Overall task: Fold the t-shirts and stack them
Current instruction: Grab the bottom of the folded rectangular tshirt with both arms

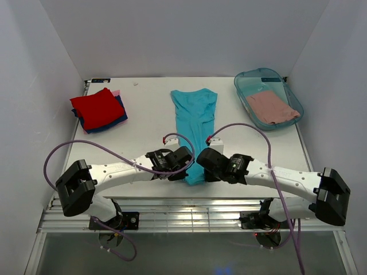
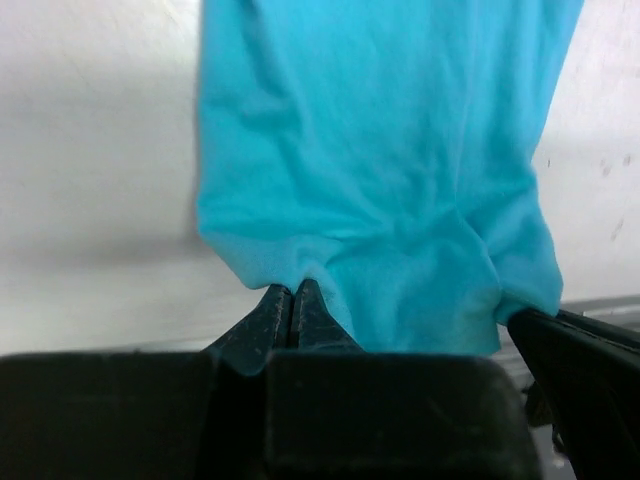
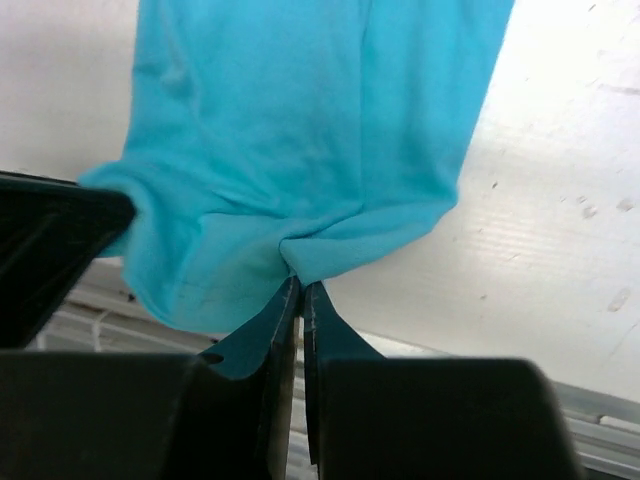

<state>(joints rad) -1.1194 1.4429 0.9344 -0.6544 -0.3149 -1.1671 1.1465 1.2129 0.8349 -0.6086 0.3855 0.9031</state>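
Teal shirt [image 1: 194, 112] lies lengthwise down the middle of the table [image 1: 149, 103], its near hem bunched. Well left of it, a red shirt [image 1: 97, 107] tops a folded stack, with a dark blue shirt [image 1: 110, 124] beneath. The left gripper [image 2: 293, 292] pinches the hem's left corner, jaws pressed together on the cloth. The right gripper [image 3: 300, 285] pinches the right corner likewise. Right of the teal shirt, a dusty-pink shirt [image 1: 272, 107] lies in a tub [image 1: 248, 85].

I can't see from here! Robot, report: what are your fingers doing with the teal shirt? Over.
Left fingers shut on teal t-shirt, near edge. Right fingers shut on it too. Nothing in the way; stack and tub aside.
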